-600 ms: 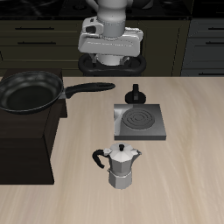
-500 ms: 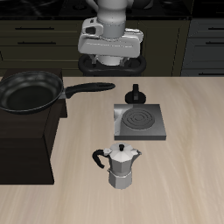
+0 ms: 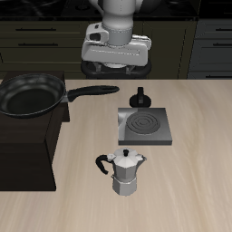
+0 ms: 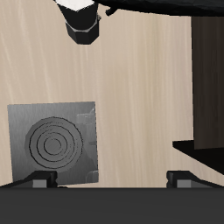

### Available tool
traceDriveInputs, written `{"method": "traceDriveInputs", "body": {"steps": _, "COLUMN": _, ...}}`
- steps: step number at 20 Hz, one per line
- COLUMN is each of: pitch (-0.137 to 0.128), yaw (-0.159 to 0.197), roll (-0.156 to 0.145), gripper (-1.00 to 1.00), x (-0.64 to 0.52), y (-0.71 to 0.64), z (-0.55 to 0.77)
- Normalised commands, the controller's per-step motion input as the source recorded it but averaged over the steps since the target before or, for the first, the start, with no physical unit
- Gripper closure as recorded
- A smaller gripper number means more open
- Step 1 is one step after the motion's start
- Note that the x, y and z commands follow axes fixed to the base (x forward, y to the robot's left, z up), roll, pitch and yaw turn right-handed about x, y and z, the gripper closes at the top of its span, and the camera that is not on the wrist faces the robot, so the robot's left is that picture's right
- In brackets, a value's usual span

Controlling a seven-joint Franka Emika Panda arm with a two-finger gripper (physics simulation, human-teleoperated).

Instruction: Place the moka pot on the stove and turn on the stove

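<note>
From outside, my gripper (image 3: pixel 115 65) hangs high above the table's back edge, holding nothing. The pot (image 3: pixel 125 172) stands upright on the wood, nearer the front edge than the stove (image 3: pixel 143 126), close to it but apart. A pan (image 3: pixel 33 94) rests on a dark block (image 3: pixel 27 145), its handle reaching toward the stove.

Through my wrist camera, my fingertips (image 4: pixel 41 178) stand spread wide, nothing between them. The stove (image 4: pixel 52 142) lies below with a bare burner, and the pot's (image 4: pixel 83 22) top shows beyond it.
</note>
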Motion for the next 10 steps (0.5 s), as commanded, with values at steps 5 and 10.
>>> {"method": "traceDriveInputs", "body": {"steps": 5, "pitch": 0.003, "yaw": 0.007, "roll": -0.003, "gripper": -1.0, "x": 0.29, "y": 0.14, "z": 0.01}}
{"method": "traceDriveInputs", "body": {"steps": 10, "pitch": 0.003, "yaw": -0.003, "roll": -0.002, "gripper": -1.0, "x": 0.28, "y": 0.07, "z": 0.06}}
